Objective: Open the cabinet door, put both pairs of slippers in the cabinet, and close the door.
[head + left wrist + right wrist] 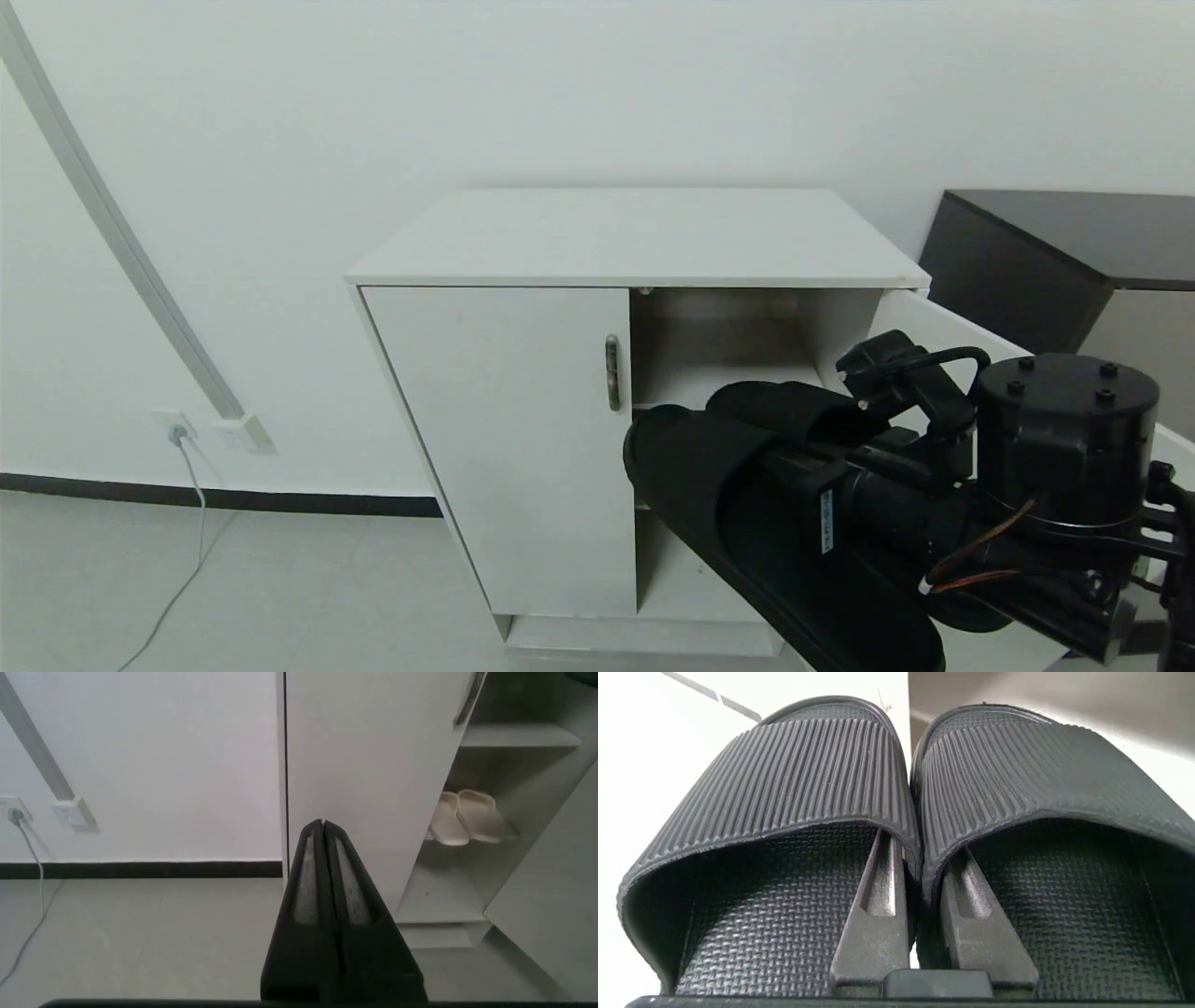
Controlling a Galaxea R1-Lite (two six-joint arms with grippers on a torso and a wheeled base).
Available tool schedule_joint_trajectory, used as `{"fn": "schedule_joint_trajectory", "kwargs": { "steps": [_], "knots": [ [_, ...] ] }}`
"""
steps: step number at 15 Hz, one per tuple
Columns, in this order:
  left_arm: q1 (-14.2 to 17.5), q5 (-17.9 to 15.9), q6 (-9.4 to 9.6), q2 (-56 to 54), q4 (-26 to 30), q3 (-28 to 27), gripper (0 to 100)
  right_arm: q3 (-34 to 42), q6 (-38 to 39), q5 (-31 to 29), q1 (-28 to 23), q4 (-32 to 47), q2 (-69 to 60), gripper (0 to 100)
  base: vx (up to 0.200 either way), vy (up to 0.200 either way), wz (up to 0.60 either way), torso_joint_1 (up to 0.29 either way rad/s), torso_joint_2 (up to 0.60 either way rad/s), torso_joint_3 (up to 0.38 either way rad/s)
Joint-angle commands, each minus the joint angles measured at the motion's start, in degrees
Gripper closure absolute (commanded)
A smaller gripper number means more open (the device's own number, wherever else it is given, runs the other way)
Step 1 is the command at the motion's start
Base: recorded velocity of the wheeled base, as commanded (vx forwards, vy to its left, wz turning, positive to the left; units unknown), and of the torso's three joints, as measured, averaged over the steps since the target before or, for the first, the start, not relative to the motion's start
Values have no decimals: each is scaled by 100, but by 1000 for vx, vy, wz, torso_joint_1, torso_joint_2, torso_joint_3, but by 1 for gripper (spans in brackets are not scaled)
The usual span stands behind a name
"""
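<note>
Nearest the lens, black ribbed slippers [822,793], clamped side by side in the right tool [922,854]: one finger slid under each strap, jaws narrowed to pinch the two touching inner walls between them. Held in the air just before the cabinet [635,233], toes toward its open right half. Probably light, rubbery foam: springy rather than stiff, grippy from the ribbing and dimpled footbeds, nothing to break. Likely to sag or twist about so narrow a pinch, so best kept held at the paired inner walls under the straps. Inside already, on what looks like the lower shelf: a pale pair of slippers [467,817]. Left door [504,448] shut, handle [612,373] at its free edge; right door [938,322] swung wide. Left tool [323,833] low beside the cabinet, fingers pressed together on nothing. Hidden in the head view behind the held pair: most of the lower compartment, and the spot where these would land.
</note>
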Motion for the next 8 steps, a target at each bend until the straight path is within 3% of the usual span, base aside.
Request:
{"fn": "schedule_joint_trajectory", "kwargs": {
  "steps": [1, 8],
  "knots": [
    [1, -2, 0, 7, 0, 1, 100, -2, 2, -1, 2, -3, 21, 100, 0, 0, 0, -163, 481, 325],
    [1, -2, 0, 7, 0, 1, 100, 51, 2, 16, 2, -3, 30, 100, 0, 0, 0, -133, 465, 335]
  ]
}}
